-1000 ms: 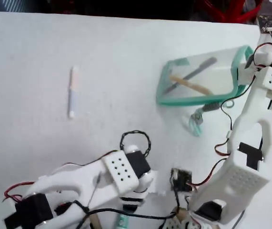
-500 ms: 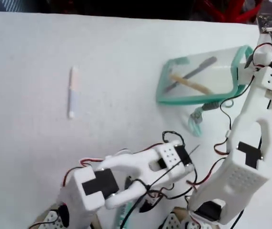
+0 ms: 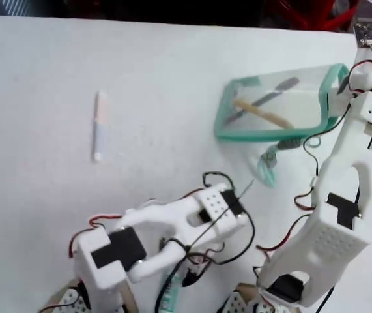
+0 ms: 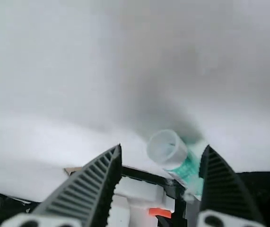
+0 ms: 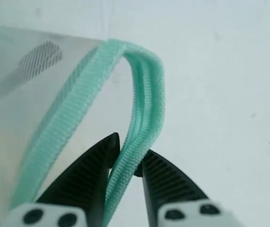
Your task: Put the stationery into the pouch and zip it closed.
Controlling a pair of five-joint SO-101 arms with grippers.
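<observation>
While my right gripper is clenched on the green edge band of the pouch, the band stands between both fingers and bends over just above them. From the high view, this grasp is at one short end of the pouch, and this end is lifted a little, so the pouch is tilted. The other short end rests on the white worktop.

Through the clear wall of the pouch I see a grey pen and a tan stick. They lie inside and cross each other near the low end. A green loop lies on the worktop just beside the long side of the pouch that faces my arms.

My left gripper is released, with its two ribbed fingers spread wide. A tube with a clear cap and a green body lies on the worktop, and in the left wrist view it shows between these fingers. It is apart from one finger. Its green body passes behind the other finger, and I cannot tell if they touch. In the high view the tube is well apart from the pouch, near the bases of my arms, and my left arm is folded above it.

A pale pen lies alone on the worktop, well apart from the pouch, beyond the low end.
</observation>
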